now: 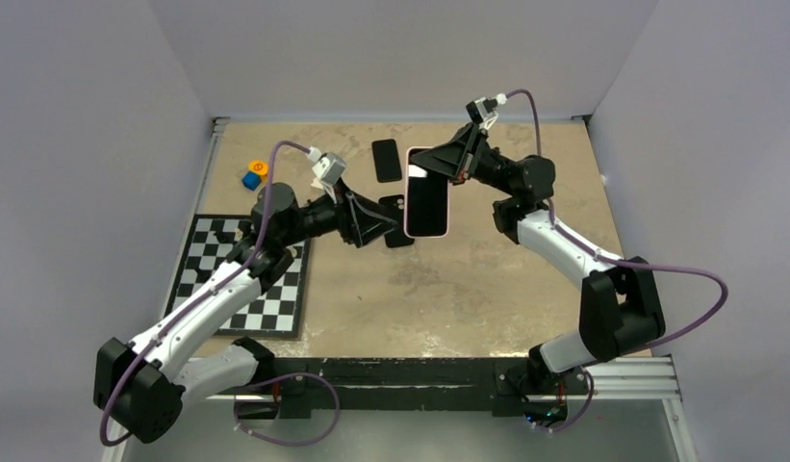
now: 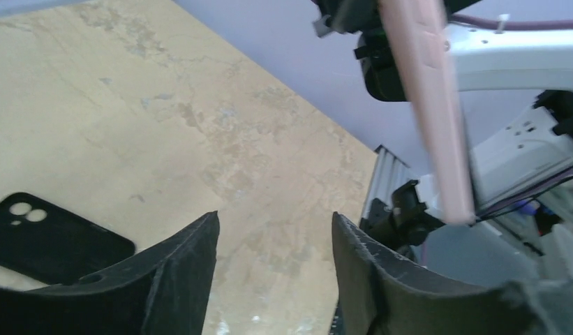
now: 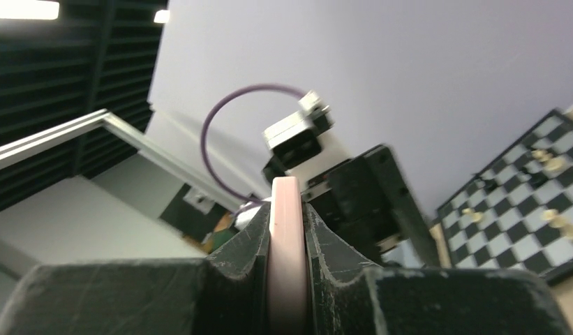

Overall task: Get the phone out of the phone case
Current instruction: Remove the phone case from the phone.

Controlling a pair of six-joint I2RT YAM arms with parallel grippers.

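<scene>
My right end effector (image 3: 289,209) was clamped on the far end of the phone (image 1: 427,204) and held it clear of the worktop (image 1: 391,298). Its screen was dark and a pink case (image 2: 437,118) rimmed it. My left end effector (image 2: 275,227) stood partly open and empty beside it, above a black case (image 2: 53,241).
</scene>
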